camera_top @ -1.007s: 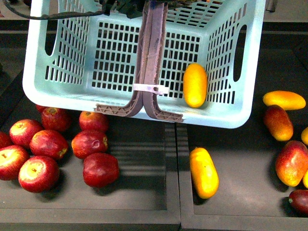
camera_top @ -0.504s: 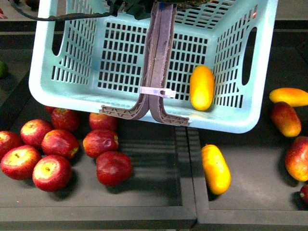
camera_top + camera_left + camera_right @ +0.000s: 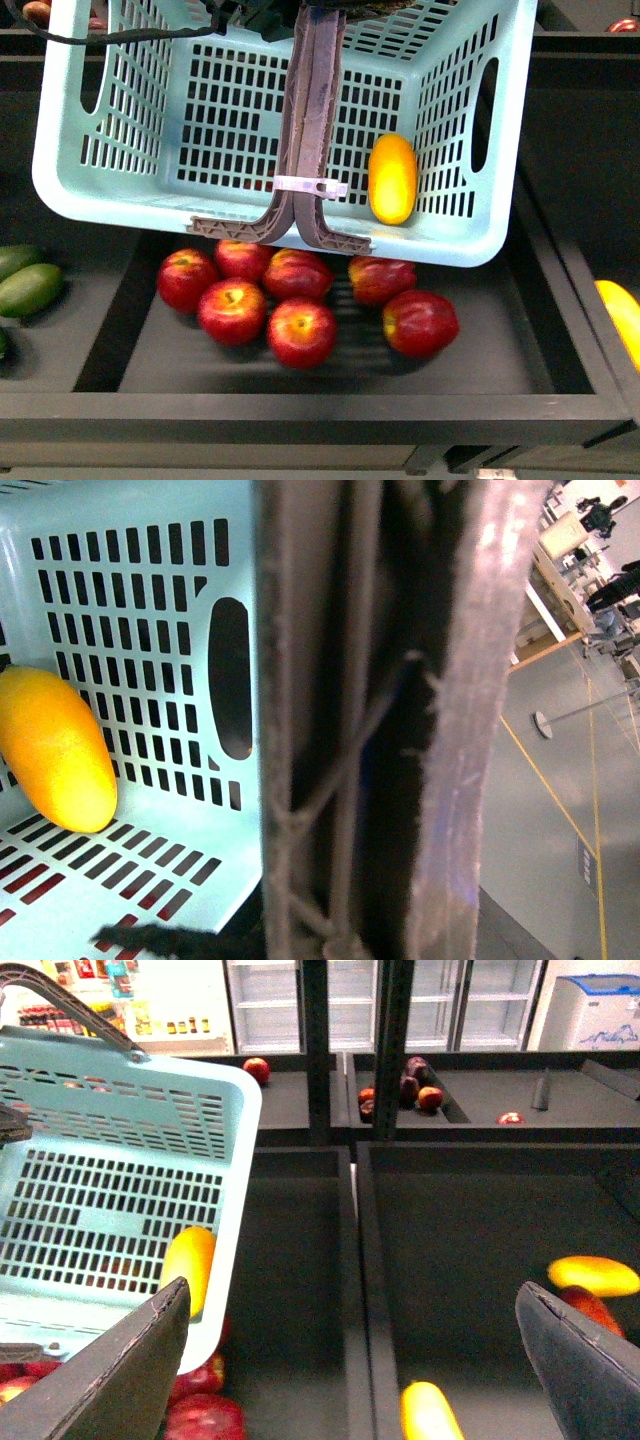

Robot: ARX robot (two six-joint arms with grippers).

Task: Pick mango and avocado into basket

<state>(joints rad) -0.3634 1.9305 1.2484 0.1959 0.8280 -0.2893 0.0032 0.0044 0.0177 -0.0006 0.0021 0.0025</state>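
One mango (image 3: 392, 179) in basket (image 3: 430, 245), rolled to low corner because basket hangs tilted from handles (image 3: 312, 120). Left claw (image 3: 262, 14) barely visible at handle top; grips handles. Right claw (image 3: 350, 1360) spread open, empty, free for avocado (image 3: 30, 288), lying in bin left of apples (image 3: 300, 333).

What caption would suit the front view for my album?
Teal basket holding one mango hangs above red apples, avocados at left.

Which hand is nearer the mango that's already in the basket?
Left. The left hand grips the basket by its handles, just over the mango inside; the right hand hangs open outside the basket, beyond its side wall.
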